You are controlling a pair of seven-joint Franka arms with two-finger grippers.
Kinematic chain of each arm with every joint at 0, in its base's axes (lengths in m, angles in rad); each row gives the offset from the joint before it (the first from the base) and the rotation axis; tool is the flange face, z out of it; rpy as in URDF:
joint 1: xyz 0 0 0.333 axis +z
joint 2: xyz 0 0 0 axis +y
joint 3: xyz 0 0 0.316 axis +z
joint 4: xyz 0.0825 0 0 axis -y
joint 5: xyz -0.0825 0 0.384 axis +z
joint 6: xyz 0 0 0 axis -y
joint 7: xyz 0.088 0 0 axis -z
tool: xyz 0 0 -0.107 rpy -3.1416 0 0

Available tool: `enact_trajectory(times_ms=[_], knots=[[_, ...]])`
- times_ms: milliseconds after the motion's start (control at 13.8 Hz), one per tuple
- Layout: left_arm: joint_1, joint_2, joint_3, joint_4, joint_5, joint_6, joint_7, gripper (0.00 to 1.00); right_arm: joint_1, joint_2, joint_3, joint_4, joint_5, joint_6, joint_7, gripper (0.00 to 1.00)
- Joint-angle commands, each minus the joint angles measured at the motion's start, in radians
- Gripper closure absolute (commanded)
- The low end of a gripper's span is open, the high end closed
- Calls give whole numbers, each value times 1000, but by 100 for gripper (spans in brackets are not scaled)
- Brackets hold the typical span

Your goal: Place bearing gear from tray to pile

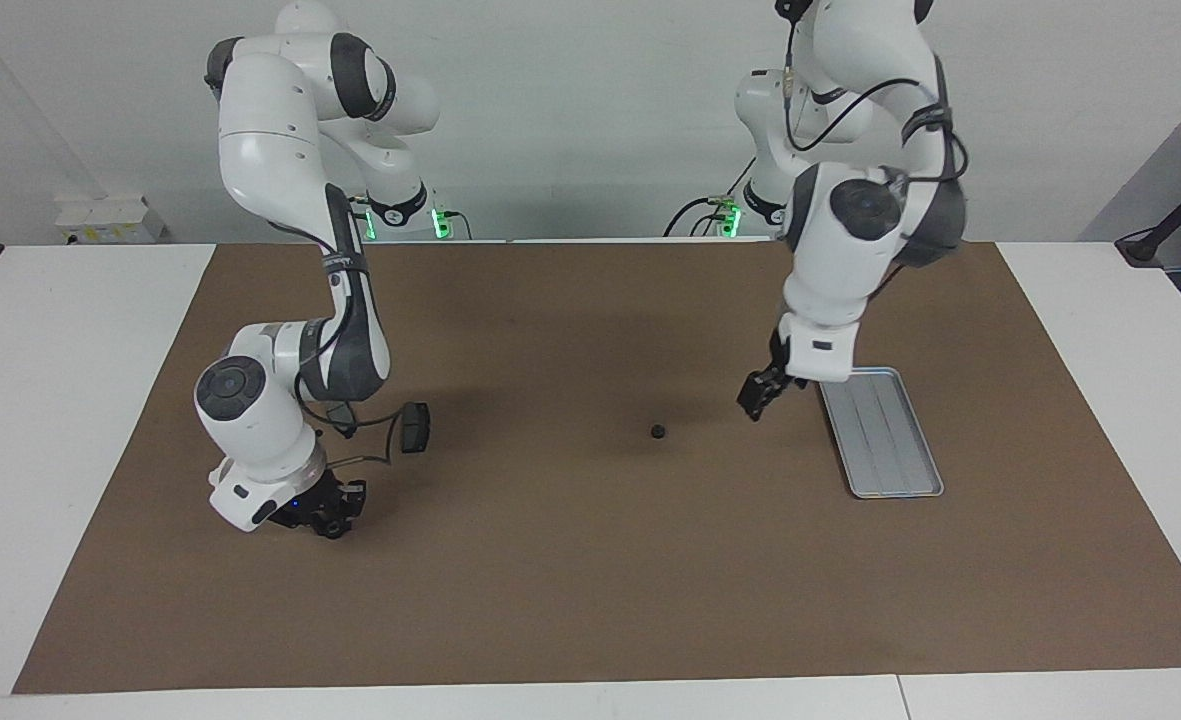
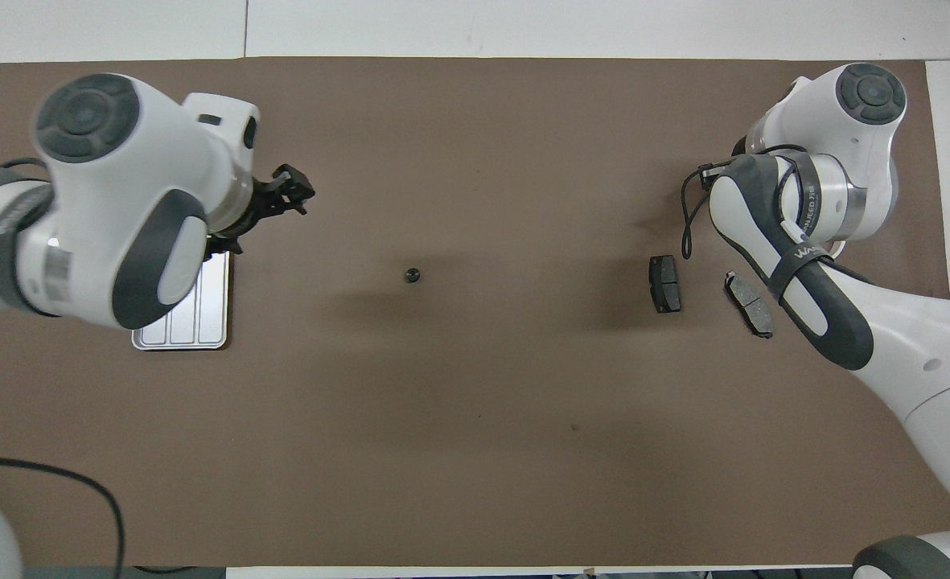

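Brown mat: gear btwn tray, pile.

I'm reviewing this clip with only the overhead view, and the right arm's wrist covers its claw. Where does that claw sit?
Observer: In the facing view the right claw is low over the brown mat, toward the right arm's end of the table.
Operator: Is the left claw down at the small dark round part?
Observer: No. The left claw hangs raised beside the tray. The small dark round part lies alone on the mat, apart from it.
Operator: The left arm hides most of the tray from me.
Observer: In the facing view nearly all of its ribbed floor shows, with no part lying on it.
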Motion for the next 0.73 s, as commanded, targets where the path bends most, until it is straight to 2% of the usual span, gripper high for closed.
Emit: enact_trajectory(times_ms=[0, 145, 291, 509, 655], knots=[[78, -113, -12, -42, 15, -92, 132, 0, 1, -15, 15, -17, -8, 15, 33, 0], [133, -175, -11, -42, 15, -173, 245, 0, 44, -59, 13, -10, -9, -43, 69, 0], [176, -212, -12, -42, 15, -223, 313, 0, 107, -114, 13, 22, -9, -167, 191, 0], [224, -217, -24, -51, 15, -231, 376, 0, 237, -194, 19, 43, 6, -313, 486, 0], [261, -217, -60, -50, 15, -231, 378, 0, 346, -203, 22, 81, 11, -363, 724, 0]])
